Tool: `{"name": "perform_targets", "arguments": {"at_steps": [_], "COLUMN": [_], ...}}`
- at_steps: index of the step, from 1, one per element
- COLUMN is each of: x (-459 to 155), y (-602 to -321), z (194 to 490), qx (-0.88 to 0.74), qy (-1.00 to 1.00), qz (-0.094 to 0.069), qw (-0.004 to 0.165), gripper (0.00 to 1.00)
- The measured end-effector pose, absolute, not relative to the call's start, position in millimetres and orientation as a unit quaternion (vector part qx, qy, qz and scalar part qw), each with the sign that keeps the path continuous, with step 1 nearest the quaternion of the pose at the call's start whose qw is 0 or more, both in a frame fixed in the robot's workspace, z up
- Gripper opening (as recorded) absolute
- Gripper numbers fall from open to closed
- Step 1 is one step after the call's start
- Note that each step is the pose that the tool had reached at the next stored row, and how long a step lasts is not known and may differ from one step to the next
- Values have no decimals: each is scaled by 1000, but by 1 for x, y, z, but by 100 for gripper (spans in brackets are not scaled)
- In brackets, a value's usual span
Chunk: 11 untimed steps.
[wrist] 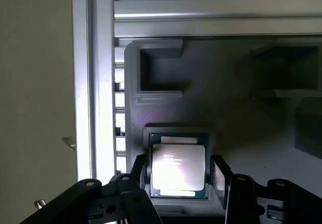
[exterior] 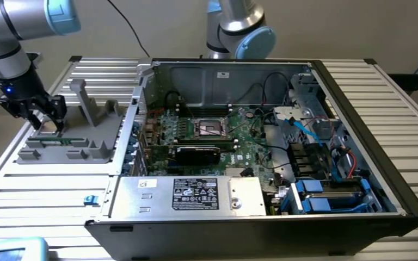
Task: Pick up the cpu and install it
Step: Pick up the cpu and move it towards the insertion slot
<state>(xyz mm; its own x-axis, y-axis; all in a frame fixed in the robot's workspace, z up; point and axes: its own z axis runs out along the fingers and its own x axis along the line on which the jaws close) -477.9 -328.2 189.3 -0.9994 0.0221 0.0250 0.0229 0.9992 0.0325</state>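
Over the exterior view's left side, above a grey moulded plastic tray [exterior: 74,142], I hold my black two-fingered pincer [exterior: 42,120] pointing straight down from my silver and pale-blue arm [exterior: 6,51]. The tray lies on a slatted aluminium table [exterior: 383,109], just beside the wall of a large black open computer case [exterior: 383,179].

Through my wrist camera I look down on the small flat square cpu [wrist: 178,166], with its silvery-grey metal top and thin green rim. It lies flat in a shallow square recess of the tray, near the tray's edge, and light glares off its lid. My pincer stands open, with one of its black fingers [wrist: 141,168] on each side of the cpu and low enough to flank it. Whether the pads touch its edges I cannot tell. The cpu is seated in its recess, not lifted.

Inside the case, well apart from my pincer, the green motherboard [exterior: 249,136] carries a black rectangular socket frame with a shiny centre [exterior: 210,128]. Nearer the exterior camera sits a silver metal box with a black label [exterior: 194,194], and blue plastic drive carriers [exterior: 318,196] fill the case corner toward the exterior view's right. Behind the case rises a second robot arm with a pale-blue joint cap [exterior: 239,30].
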Motion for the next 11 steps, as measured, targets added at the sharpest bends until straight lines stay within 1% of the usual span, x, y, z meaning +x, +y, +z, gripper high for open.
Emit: {"name": "perform_targets", "arguments": {"at_steps": [6,7,8,9,11], "x": [-478,-478,-478,-478,-478], "y": [-328,-328,-328,-328,-328], "z": [189,189,189,189,189], "qx": [-15,-16,-16,-17,-18], "qy": [-1000,-1000,-1000,-1000,-1000], "qz": [-16,-16,-16,-16,-16], "qw": [12,12,13,13,12], "gripper": [63,61,61,54,54]}}
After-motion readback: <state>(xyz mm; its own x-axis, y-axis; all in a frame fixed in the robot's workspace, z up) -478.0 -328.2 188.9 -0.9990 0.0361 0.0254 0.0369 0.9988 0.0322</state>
